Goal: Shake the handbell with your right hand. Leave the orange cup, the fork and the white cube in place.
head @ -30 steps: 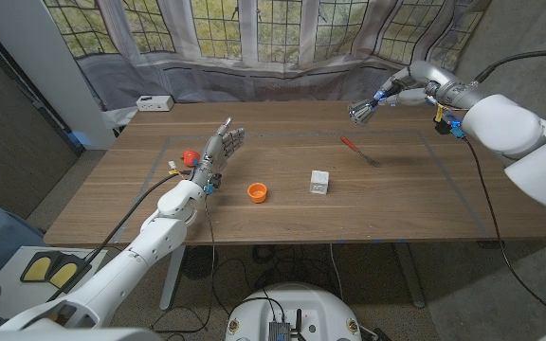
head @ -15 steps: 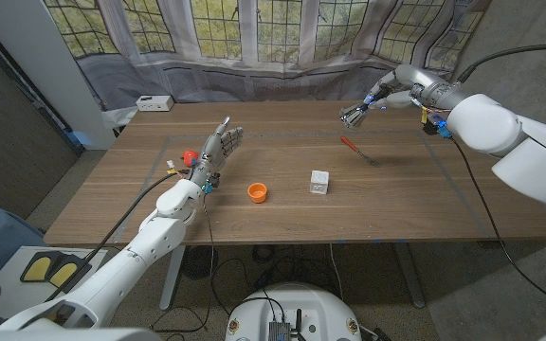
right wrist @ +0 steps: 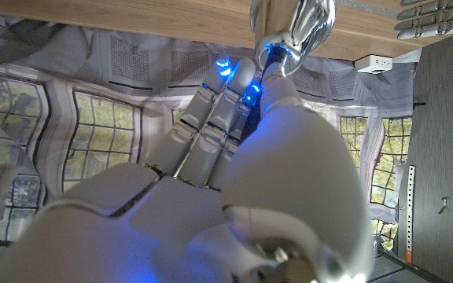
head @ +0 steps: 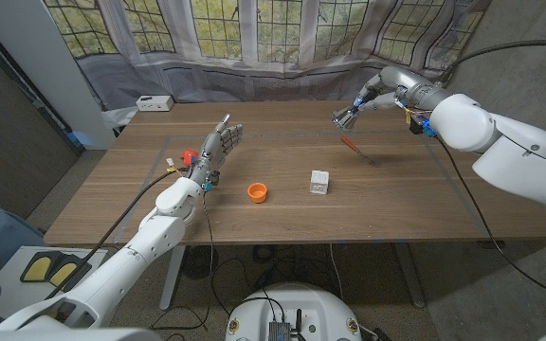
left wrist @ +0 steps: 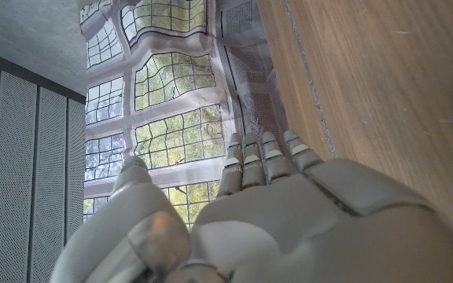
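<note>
The right hand (head: 375,95) is raised above the table (head: 254,218) at the upper right of the frame, its fingers (right wrist: 219,102) pressed together around the handle of the silver handbell (head: 342,116). The bell hangs clear of the tabletop, mouth angled down and left, above the red-handled fork (head: 356,149). The left hand (head: 218,150) stands left of centre, holding nothing, fingers (left wrist: 262,157) straight and side by side. The orange cup (head: 258,192) and white cube (head: 319,182) sit near centre, apart.

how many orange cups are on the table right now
1. The orange cup stands near the table's middle, left of the white cube, apart from the left hand. A small red thing beside that hand is unclear.
</note>
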Robot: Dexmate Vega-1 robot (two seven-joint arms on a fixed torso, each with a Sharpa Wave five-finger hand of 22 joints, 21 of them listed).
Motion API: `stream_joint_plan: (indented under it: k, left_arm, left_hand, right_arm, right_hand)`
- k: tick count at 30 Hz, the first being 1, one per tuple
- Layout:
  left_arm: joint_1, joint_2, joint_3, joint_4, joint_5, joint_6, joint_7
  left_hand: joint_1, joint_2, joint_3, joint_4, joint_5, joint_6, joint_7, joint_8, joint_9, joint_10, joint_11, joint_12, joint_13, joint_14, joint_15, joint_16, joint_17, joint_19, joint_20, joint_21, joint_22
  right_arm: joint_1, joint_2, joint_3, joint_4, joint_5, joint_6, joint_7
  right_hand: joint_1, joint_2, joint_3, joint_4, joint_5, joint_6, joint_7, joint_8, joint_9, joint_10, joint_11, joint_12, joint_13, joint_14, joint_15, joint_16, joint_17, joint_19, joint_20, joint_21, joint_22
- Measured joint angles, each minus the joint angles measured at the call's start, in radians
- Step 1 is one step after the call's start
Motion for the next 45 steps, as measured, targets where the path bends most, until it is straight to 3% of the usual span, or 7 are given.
stream_joint_plan:
  k: [7, 13, 14, 27, 45]
  left_arm:
    - [-0.005, 0.002, 0.0, 0.003, 0.001, -0.007, -0.009]
    - [-0.005, 0.002, 0.0, 0.003, 0.001, -0.009, -0.015]
    - [-0.009, 0.002, -0.001, 0.004, 0.0, -0.01, -0.016]
    - [-0.013, 0.002, -0.001, 0.007, -0.006, -0.013, -0.031]
    - [-0.018, -0.003, -0.001, 0.02, -0.018, -0.02, -0.05]
  left_hand:
    - [0.0, 0.0, 0.0, 0.0, 0.0, -0.007, -0.004, -0.004, 0.0, 0.0, 0.0, 0.0, 0.0, 0.001, 0.001, 0.0, 0.0, 0.0, 0.0, 0.0, 0.0]
    - [0.0, 0.0, 0.0, 0.0, 0.0, -0.067, -0.005, -0.012, 0.0, -0.013, 0.009, -0.007, 0.0, -0.007, 0.002, 0.0, 0.0, 0.0, 0.0, 0.0, 0.0]
    - [0.0, 0.0, 0.0, 0.0, 0.0, -0.078, -0.005, -0.012, 0.0, -0.022, 0.009, -0.008, 0.0, -0.01, 0.005, -0.003, 0.0, 0.0, 0.0, 0.0, 0.0]
    - [0.0, 0.0, 0.004, -0.004, 0.0, -0.123, 0.009, -0.012, 0.0, -0.064, 0.018, -0.015, 0.0, -0.037, 0.01, -0.008, 0.0, -0.009, -0.009, -0.002, 0.0]
    - [0.0, 0.0, 0.004, -0.004, 0.0, -0.125, 0.007, -0.012, -0.002, -0.07, 0.023, -0.015, 0.0, -0.049, 0.008, -0.008, 0.0, -0.014, -0.014, -0.004, 0.0]
  right_arm:
    - [0.049, 0.017, -0.072, 0.011, -0.045, -0.018, -0.001]
    - [0.086, 0.033, -0.126, 0.02, -0.045, -0.018, -0.001]
    - [0.092, 0.035, -0.134, 0.021, -0.105, -0.043, 0.017]
    - [0.162, 0.07, -0.231, 0.034, -0.197, -0.087, 0.064]
    - [0.273, 0.14, -0.37, 0.079, -0.413, -0.158, 0.234]
  right_hand:
    - [-0.002, -0.002, 0.0, 0.0, -0.003, 0.0, 0.0, 0.0, -0.005, 0.0, 0.0, 0.0, 0.0, 0.0, 0.0, 0.0, 0.0, 0.0, 0.0, 0.0, 0.0]
    - [-0.004, -0.004, 0.0, 0.0, -0.003, 0.0, 0.0, 0.0, -0.005, 0.001, -0.001, 0.0, 0.0, 0.0, 0.0, 0.0, 0.0, 0.0, 0.0, 0.008, 0.0]
    - [-0.004, -0.004, 0.0, 0.0, -0.003, 0.0, 0.0, 0.0, -0.005, 0.001, -0.001, 0.0, 0.0, 0.0, 0.0, 0.0, 0.0, 0.0, 0.0, 0.008, 0.0]
    - [-0.008, -0.008, 0.0, 0.0, -0.004, 0.006, -0.006, 0.0, -0.005, 0.002, -0.001, -0.001, 0.0, 0.002, 0.002, 0.0, -0.002, 0.0, 0.0, 0.008, 0.0]
    - [-0.009, -0.008, 0.002, 0.002, 0.0, 0.007, -0.007, 0.0, -0.005, 0.005, 0.003, -0.006, 0.001, 0.002, 0.002, 0.0, -0.005, 0.0, 0.0, 0.008, 0.0]
